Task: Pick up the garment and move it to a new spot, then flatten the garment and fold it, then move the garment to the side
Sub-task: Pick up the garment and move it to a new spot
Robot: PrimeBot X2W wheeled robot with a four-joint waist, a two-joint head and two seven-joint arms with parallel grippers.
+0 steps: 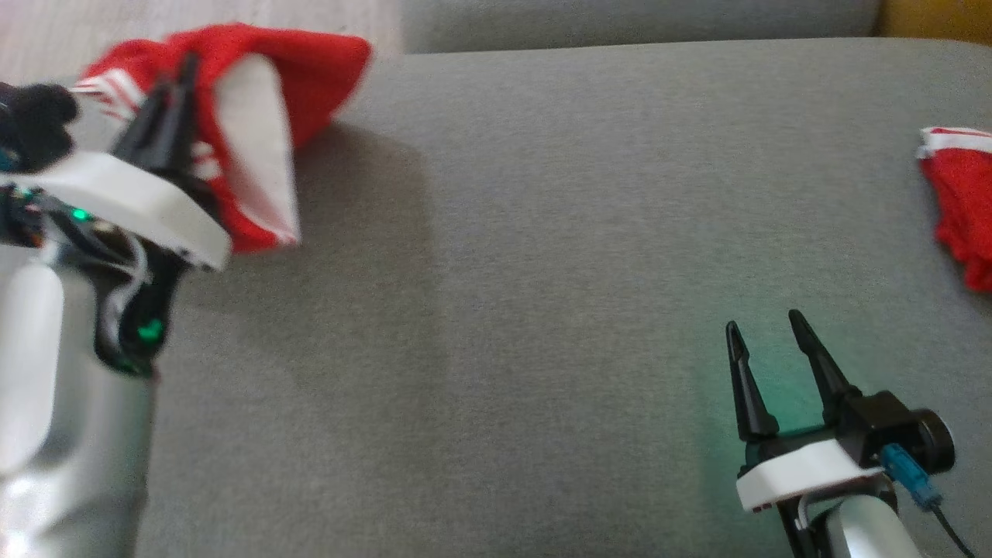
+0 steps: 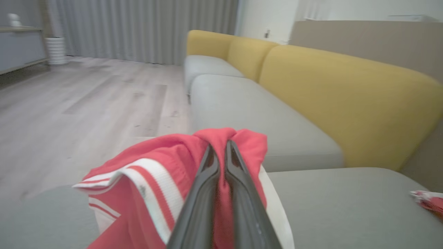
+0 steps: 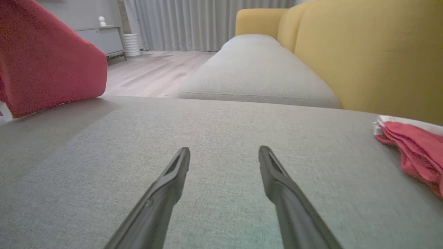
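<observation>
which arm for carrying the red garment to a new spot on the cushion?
Left. The left gripper is shut on the red garment, cloth bunched around its fingers. The right gripper is open and empty over the grey cushion, apart from that garment.

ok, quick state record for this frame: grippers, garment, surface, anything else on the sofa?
left gripper: shut on garment, at the cushion's far left
right gripper: open, holding nothing, over the cushion at near right
garment: red with white stripes, bunched, hanging from the left gripper
surface: grey cushion, yellow backrest behind
other: second red cloth lying at the cushion's right edge, apart from both grippers
task stage: garment picked up, not yet flattened or folded
</observation>
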